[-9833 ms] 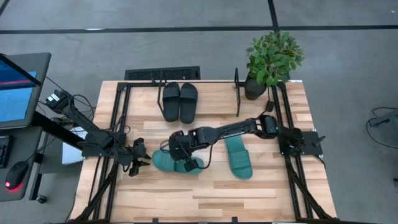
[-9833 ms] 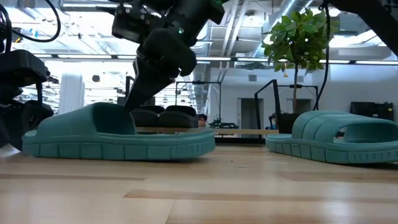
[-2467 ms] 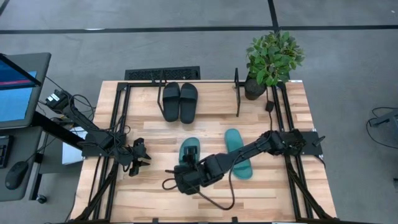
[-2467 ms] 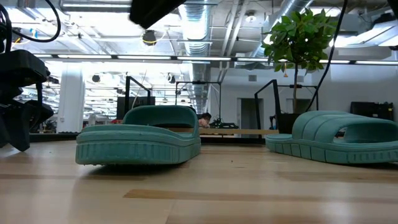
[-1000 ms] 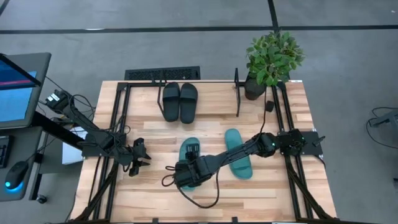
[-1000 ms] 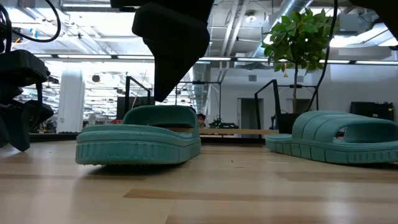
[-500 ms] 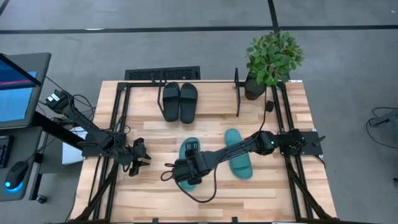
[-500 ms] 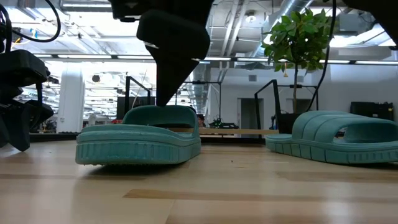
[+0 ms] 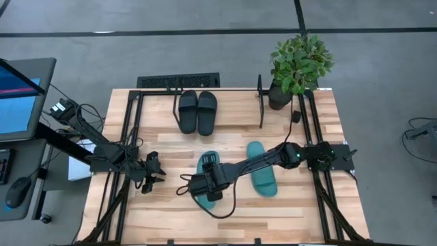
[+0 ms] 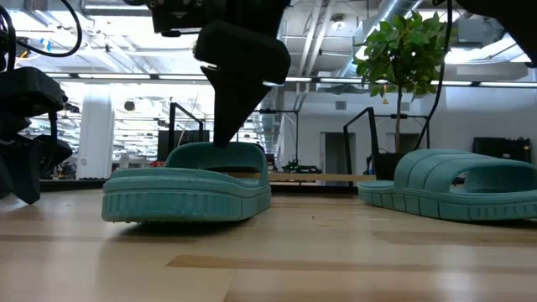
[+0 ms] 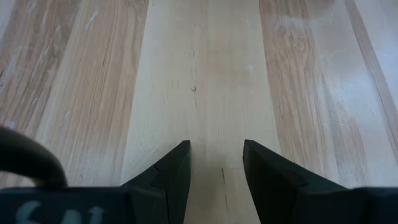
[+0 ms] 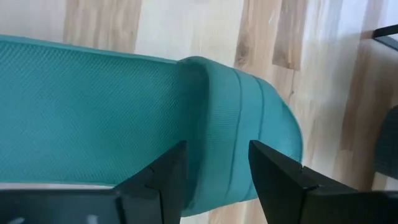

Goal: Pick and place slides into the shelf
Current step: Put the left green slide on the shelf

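The shelf (image 9: 218, 102) holds two black slides (image 9: 198, 111); both teal ones remain on the table (image 9: 287, 205). The right gripper (image 12: 214, 180), fingers parted and empty, hangs over one teal slide's (image 12: 124, 118) strap. The other (image 9: 261, 169) lies beside it. The left gripper (image 11: 216, 168) waits open.

You'll see two dark, slender jointed arms, each trailing looped black cables. The left gripper (image 11: 216, 163) and right gripper (image 12: 217, 168) end in matte black wedge-shaped fingers (image 12: 278, 176).
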Tool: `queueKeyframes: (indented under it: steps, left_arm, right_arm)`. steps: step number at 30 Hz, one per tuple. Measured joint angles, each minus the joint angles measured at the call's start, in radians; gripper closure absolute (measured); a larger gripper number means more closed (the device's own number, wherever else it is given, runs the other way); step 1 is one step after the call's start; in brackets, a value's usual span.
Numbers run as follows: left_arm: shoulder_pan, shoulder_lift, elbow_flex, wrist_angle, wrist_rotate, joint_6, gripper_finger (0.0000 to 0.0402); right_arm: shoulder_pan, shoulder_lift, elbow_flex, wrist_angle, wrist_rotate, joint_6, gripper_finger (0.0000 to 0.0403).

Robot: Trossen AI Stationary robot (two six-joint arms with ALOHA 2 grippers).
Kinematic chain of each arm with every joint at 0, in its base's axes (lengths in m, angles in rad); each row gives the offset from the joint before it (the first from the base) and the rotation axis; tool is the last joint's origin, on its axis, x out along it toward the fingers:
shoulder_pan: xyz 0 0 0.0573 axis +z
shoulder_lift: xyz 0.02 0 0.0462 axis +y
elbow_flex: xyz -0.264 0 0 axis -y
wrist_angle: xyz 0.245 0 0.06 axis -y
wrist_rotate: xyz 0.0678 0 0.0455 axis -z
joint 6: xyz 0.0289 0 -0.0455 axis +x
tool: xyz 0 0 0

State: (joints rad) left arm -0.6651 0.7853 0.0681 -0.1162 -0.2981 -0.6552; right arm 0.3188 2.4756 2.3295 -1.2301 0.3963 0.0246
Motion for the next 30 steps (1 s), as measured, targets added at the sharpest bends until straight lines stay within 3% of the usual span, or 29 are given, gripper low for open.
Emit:
queueKeyframes:
  steps: [17, 24, 27, 30]
  left_arm:
    - [0.000, 0.000, 0.000, 0.000, 0.000, 0.000, 0.0267]
    - [0.000, 0.000, 0.000, 0.000, 0.000, 0.000, 0.0267]
    - [0.000, 0.000, 0.000, 0.000, 0.000, 0.000, 0.0267]
    - [0.000, 0.000, 0.000, 0.000, 0.000, 0.000, 0.0267]
  right_arm:
    - [-0.007, 0.050, 0.002, 0.011, -0.010, 0.001, 0.0242]
    - [-0.013, 0.064, 0.001, 0.014, 0.026, 0.117, 0.0248]
    - [-0.020, 0.064, 0.001, -0.010, 0.072, 0.190, 0.0286]
    - [-0.037, 0.064, 0.007, -0.046, 0.029, 0.245, 0.0371]
